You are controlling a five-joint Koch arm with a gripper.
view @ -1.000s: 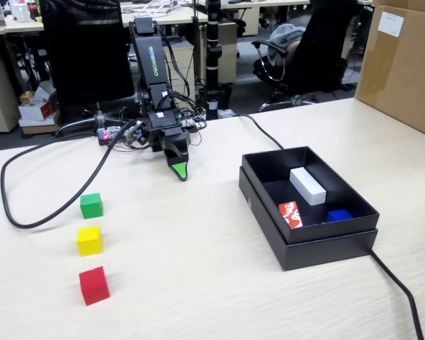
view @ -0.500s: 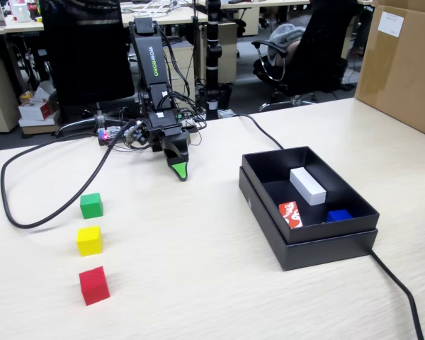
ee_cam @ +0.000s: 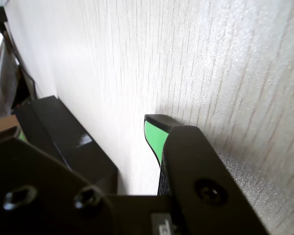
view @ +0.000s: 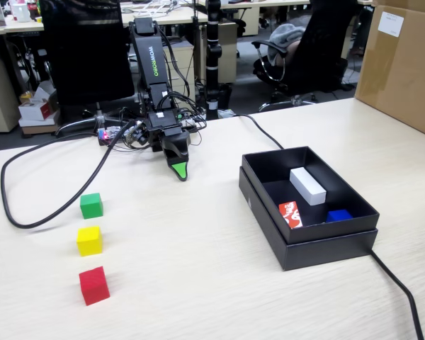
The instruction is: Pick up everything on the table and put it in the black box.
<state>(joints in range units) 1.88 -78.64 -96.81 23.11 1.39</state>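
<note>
While the arm sits folded at the back of the table (view: 212,283), its gripper (view: 178,172) points down with the green tip right at the tabletop, nothing in it. Only one green-faced tip really shows in either view, so I can't tell how far apart the jaws are.

The three little cubes are lined up on the left of the fixed view, each apart from the next: green cube (view: 91,205) farthest back, yellow cube (view: 89,241) in the middle, red cube (view: 94,285) nearest. All matte, plain colour, same size.

The black box (view: 326,246) is over on the right, shallow, matte, with a doubled rim. Inside it are a long white block (view: 308,185), a red block with white print (view: 290,214) and a blue piece (view: 338,215). A black cable (view: 39,219) loops around behind the cubes.
</note>
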